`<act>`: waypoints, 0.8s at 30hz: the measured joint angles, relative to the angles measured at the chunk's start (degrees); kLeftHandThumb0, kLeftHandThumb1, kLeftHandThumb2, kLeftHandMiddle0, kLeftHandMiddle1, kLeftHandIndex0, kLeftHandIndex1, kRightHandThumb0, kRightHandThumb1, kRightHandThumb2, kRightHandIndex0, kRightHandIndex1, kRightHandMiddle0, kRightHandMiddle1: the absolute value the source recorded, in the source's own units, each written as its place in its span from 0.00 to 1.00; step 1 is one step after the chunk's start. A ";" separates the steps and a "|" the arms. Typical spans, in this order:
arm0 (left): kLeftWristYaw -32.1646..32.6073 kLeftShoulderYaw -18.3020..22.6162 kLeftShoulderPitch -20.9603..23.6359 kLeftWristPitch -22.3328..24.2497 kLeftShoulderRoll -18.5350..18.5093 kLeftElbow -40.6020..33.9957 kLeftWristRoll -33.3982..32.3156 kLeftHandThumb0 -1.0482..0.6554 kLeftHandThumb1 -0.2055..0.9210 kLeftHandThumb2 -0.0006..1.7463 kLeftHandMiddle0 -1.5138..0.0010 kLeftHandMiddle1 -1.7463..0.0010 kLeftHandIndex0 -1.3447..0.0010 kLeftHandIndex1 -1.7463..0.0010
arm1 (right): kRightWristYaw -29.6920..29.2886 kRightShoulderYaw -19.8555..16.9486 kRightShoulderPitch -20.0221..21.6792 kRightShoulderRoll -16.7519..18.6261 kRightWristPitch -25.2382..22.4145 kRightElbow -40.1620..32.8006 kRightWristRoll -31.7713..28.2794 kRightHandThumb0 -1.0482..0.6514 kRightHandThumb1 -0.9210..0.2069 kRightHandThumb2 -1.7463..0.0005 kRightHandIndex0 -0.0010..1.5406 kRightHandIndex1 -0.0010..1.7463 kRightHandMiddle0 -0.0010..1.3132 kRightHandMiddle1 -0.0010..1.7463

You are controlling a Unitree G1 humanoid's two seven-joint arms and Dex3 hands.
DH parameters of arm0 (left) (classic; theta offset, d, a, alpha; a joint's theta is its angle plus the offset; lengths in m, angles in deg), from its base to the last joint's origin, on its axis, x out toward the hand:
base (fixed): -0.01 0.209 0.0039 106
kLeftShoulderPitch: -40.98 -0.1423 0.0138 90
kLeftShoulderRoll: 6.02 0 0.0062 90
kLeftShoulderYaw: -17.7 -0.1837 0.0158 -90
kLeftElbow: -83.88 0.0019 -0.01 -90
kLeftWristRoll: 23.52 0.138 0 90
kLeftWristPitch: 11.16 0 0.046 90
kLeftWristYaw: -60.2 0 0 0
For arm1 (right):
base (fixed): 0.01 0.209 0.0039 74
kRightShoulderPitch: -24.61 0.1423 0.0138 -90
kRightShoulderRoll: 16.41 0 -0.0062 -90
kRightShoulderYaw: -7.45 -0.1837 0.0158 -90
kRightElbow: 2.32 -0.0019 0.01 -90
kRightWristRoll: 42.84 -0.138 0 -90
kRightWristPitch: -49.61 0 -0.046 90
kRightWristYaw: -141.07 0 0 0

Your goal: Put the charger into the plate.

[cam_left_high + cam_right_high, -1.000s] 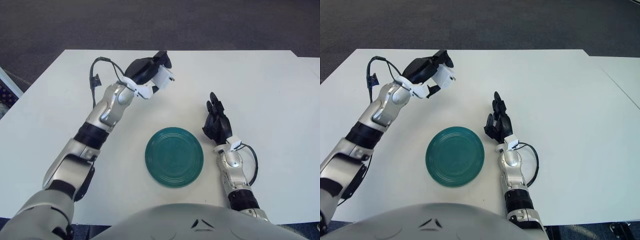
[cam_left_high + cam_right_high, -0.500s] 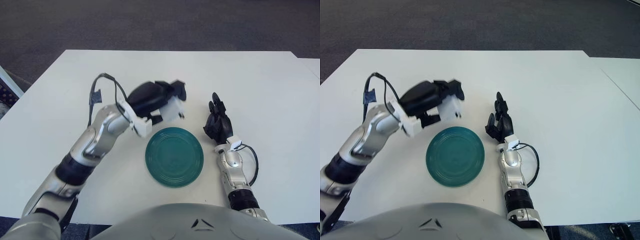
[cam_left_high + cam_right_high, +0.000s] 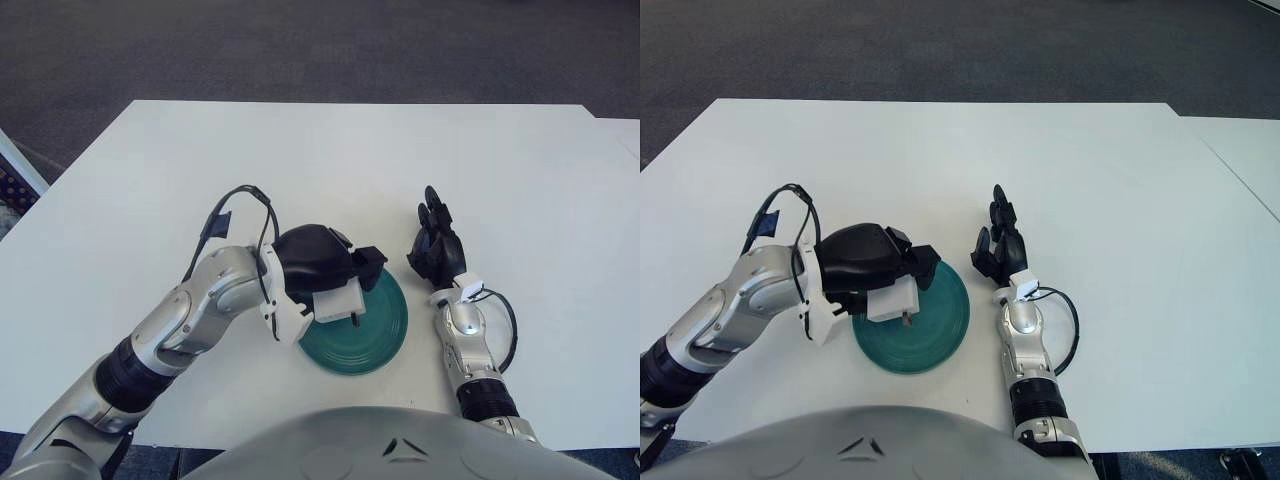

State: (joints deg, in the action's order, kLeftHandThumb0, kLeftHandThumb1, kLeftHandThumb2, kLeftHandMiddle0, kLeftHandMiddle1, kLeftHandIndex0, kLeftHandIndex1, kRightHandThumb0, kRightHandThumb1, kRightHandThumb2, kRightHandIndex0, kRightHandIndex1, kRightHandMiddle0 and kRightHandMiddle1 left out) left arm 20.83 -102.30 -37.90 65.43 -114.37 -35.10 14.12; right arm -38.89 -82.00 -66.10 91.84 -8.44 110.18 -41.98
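A round green plate [image 3: 378, 325] lies on the white table near its front edge. My left hand [image 3: 320, 268] hovers over the plate's left half, shut on a white charger [image 3: 338, 303] whose prongs point down and to the right at the plate. The hand and charger hide much of the plate's left side. My right hand [image 3: 434, 245] shows just right of the plate, black fingers held straight and pointing away from me, holding nothing.
The white table [image 3: 520, 170] stretches wide behind and to both sides of the plate. A dark carpeted floor lies beyond its far edge. A black cable [image 3: 240, 200] loops off my left wrist.
My left hand has carried the charger from the far left of the table toward me and down over the plate. The right hand has stayed put.
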 measured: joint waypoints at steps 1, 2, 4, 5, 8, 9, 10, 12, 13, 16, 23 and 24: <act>0.62 -0.40 -0.35 -1.63 -0.24 1.12 0.81 0.61 0.26 0.85 0.50 0.00 0.43 0.19 | -0.28 0.03 0.04 0.00 0.00 0.00 0.06 0.06 0.00 0.45 0.00 0.00 0.00 0.03; 0.95 -0.67 -0.58 -2.73 -0.39 1.98 1.31 0.61 0.26 0.84 0.50 0.00 0.43 0.20 | -0.48 0.07 0.05 0.00 0.01 0.00 0.10 0.06 0.00 0.45 0.00 0.00 0.00 0.03; 1.59 -1.00 -0.92 -4.96 -0.57 3.41 2.15 0.61 0.25 0.86 0.49 0.00 0.44 0.18 | -0.94 0.18 0.07 0.00 0.01 0.01 0.21 0.06 0.00 0.45 0.00 0.00 0.00 0.03; 2.25 -1.14 -0.95 -6.26 -0.64 4.13 2.67 0.61 0.24 0.86 0.49 0.00 0.44 0.17 | -1.26 0.26 0.07 -0.04 0.01 0.02 0.30 0.05 0.00 0.45 0.00 0.00 0.00 0.03; 4.00 -1.26 -0.89 -9.64 -0.67 5.66 4.57 0.61 0.23 0.90 0.48 0.00 0.49 0.09 | -2.04 0.55 0.10 -0.16 0.01 0.05 0.50 0.05 0.00 0.44 0.00 0.00 0.00 0.02; 4.39 -1.28 -0.82 -10.61 -0.66 6.07 5.09 0.61 0.22 0.91 0.47 0.00 0.50 0.07 | -2.23 0.69 0.11 -0.22 0.01 0.05 0.59 0.05 0.00 0.44 0.00 0.00 0.00 0.02; 4.58 -1.31 -0.73 -11.33 -0.65 6.38 5.57 0.61 0.23 0.91 0.48 0.00 0.52 0.05 | -2.40 0.80 0.12 -0.27 0.00 0.05 0.69 0.05 0.00 0.44 0.00 0.00 0.00 0.02; 4.90 -1.47 -0.33 -12.92 -0.64 7.31 6.32 0.61 0.23 0.91 0.47 0.01 0.54 0.02 | -2.55 1.05 0.15 -0.38 0.00 0.05 0.77 0.04 0.00 0.44 0.00 0.00 0.00 0.02; 4.92 -1.51 -0.16 -13.53 -0.63 7.71 6.64 0.61 0.23 0.91 0.47 0.02 0.55 0.01 | -2.58 1.12 0.19 -0.40 0.00 0.05 0.81 0.04 0.00 0.44 0.00 0.00 0.00 0.02; 4.95 -1.53 0.00 -14.76 -0.59 8.75 7.52 0.61 0.24 0.91 0.47 0.02 0.56 0.00 | -3.04 1.23 0.36 -0.43 0.00 0.21 0.93 0.04 0.00 0.44 0.00 0.00 0.00 0.02; 4.95 -1.55 0.01 -15.30 -0.25 9.96 9.16 0.61 0.23 0.87 0.47 0.00 0.43 0.19 | -5.22 1.66 0.57 -0.52 0.00 0.30 2.41 0.03 0.00 0.42 0.00 0.00 0.01 0.03; 4.95 -1.55 0.00 -15.32 -0.12 10.13 9.51 0.61 0.25 0.86 0.50 0.00 0.45 0.16 | -5.55 1.72 0.59 -0.54 0.00 0.30 2.56 0.03 0.00 0.42 0.00 0.00 0.01 0.03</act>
State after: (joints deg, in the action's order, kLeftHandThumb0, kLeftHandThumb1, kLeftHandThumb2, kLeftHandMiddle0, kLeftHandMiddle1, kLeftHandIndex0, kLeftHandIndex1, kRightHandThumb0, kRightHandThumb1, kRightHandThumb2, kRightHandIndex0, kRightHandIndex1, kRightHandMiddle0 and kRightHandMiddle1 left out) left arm 25.78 -103.85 -37.89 50.11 -114.49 -24.97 23.63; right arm -44.44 -80.28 -65.51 91.30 -8.44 110.48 -39.41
